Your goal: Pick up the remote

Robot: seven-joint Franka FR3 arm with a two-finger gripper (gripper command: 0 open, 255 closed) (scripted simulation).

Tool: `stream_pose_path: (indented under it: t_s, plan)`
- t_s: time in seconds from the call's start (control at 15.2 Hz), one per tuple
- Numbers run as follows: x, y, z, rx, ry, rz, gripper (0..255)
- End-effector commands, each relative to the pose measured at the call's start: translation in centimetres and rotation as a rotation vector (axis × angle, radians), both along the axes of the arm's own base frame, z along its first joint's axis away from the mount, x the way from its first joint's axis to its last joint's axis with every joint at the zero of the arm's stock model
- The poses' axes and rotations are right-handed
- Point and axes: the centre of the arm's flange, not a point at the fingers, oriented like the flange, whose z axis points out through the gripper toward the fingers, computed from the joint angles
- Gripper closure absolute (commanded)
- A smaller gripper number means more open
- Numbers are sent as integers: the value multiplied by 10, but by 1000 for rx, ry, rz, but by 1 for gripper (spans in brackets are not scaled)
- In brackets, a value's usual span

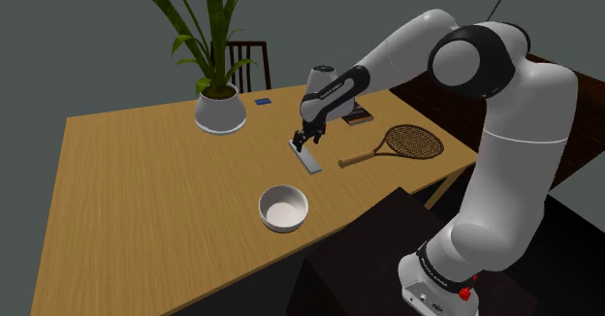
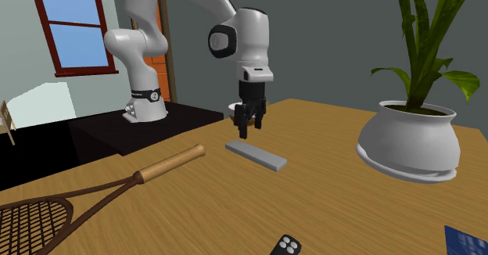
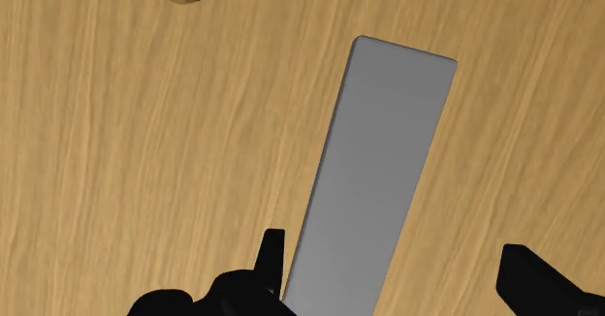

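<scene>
Marking on the arm's base band [image 2: 145, 95] is showing too small to read. Remote [image 1: 306, 156] is lying flat on the wood-grain table [image 1: 145, 188]: a thin, plain grey slab with rounded corners. Gripper [image 1: 302, 138] is hanging over the remote's 11 o'clock end in the shoulder view, and the slab is running off toward 5 o'clock. Fingers [image 3: 273, 256] are standing apart, straddling its width. One is sitting just beside the long edge and the other is standing clear of it; contact cannot be told. Racket [image 1: 393, 144] with a wooden handle is lying at 3 o'clock of the remote. Round white bowl [image 1: 283, 207] is sitting at 7 o'clock, white plant pot [image 1: 219, 110] at 10 o'clock.
</scene>
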Motion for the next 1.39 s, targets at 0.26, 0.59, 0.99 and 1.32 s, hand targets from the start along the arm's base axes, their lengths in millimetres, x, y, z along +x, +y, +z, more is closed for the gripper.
stream_pose_path:
  t_s: [0.26,0.59,0.99,1.32]
  plan:
    - [18,-6,-37,-10,-11,-8,0]
    - [18,-6,-61,-10,-11,-8,0]
    - [18,-7,-61,-10,-11,-8,255]
    - [18,-6,-61,-10,-11,-8,255]
